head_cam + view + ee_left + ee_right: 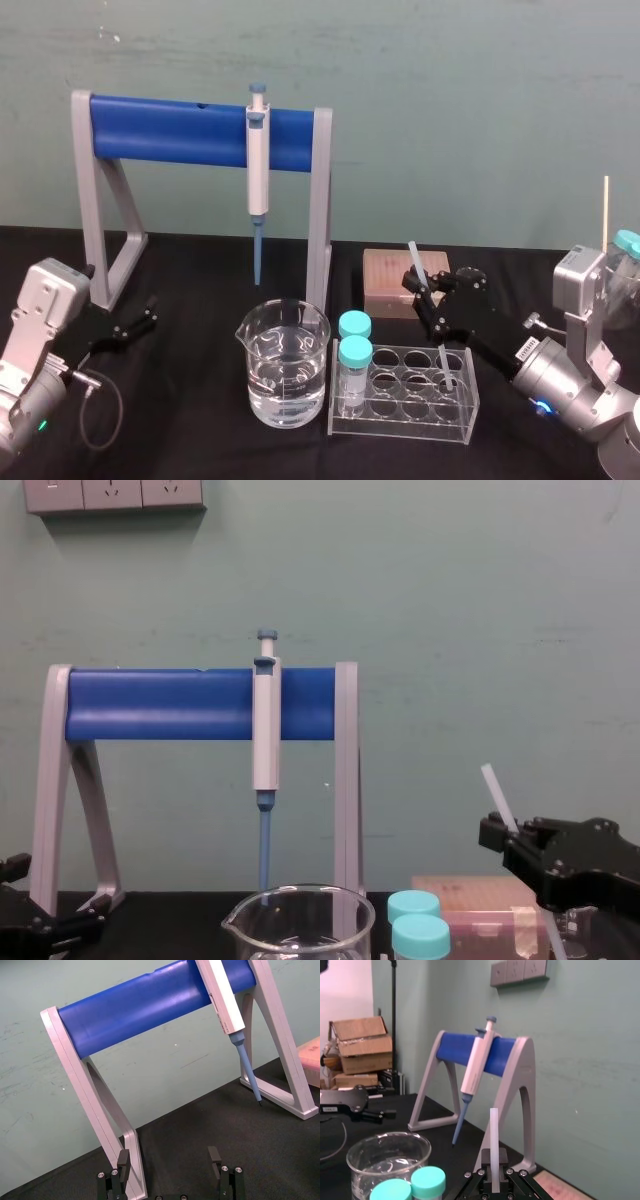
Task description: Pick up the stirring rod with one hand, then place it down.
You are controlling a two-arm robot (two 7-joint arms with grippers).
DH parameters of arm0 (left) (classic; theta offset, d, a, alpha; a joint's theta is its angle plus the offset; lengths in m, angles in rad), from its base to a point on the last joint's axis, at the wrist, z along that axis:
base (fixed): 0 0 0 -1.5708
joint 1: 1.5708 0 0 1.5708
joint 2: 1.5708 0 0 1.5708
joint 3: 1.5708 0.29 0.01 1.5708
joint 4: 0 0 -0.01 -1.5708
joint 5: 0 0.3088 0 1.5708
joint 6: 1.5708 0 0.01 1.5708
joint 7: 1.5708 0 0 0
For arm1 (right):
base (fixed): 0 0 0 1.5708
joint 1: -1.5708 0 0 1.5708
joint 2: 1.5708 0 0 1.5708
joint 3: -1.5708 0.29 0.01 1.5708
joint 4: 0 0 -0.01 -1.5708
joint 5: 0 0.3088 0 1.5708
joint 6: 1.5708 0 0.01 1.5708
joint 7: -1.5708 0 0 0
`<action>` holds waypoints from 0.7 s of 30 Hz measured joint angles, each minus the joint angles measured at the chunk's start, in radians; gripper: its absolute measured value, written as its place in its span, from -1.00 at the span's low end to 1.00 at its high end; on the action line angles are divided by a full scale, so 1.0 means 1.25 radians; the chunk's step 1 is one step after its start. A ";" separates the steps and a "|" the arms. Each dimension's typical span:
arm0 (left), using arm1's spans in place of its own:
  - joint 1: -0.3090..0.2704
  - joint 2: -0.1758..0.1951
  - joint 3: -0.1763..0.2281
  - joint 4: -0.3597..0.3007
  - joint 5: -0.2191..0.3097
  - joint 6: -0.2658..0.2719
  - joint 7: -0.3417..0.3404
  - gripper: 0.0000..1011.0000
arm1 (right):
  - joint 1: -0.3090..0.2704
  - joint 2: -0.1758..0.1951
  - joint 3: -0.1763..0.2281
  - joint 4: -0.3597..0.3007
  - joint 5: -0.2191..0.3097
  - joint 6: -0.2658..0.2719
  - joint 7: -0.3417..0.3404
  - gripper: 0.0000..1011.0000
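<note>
The right gripper (428,292) is clenched on the rod (416,262) about midway, over the rack (470,418) near the desk's front edge, right of centre. The rod's long axis stands steeply tilted: its top leans left and toward the far edge, and its lower end points down into the rack. The left gripper (140,322) rests by the left edge, its jaws spread and holding nothing.

Right tool (508,842) clamping tilted stirring rod (494,792), pipette (266,720) hanging on blue rack (160,704), beaker (300,920) below
</note>
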 joint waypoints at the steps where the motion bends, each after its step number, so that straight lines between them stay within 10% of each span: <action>1: 0.000 0.000 0.000 0.000 0.000 0.000 0.000 0.98 | 0.001 0.002 -0.001 0.001 -0.001 0.011 -0.003 -0.86; 21: 0.000 0.000 0.000 0.000 0.000 0.000 0.000 0.98 | 0.002 0.007 -0.003 -0.002 -0.004 0.055 -0.024 -0.86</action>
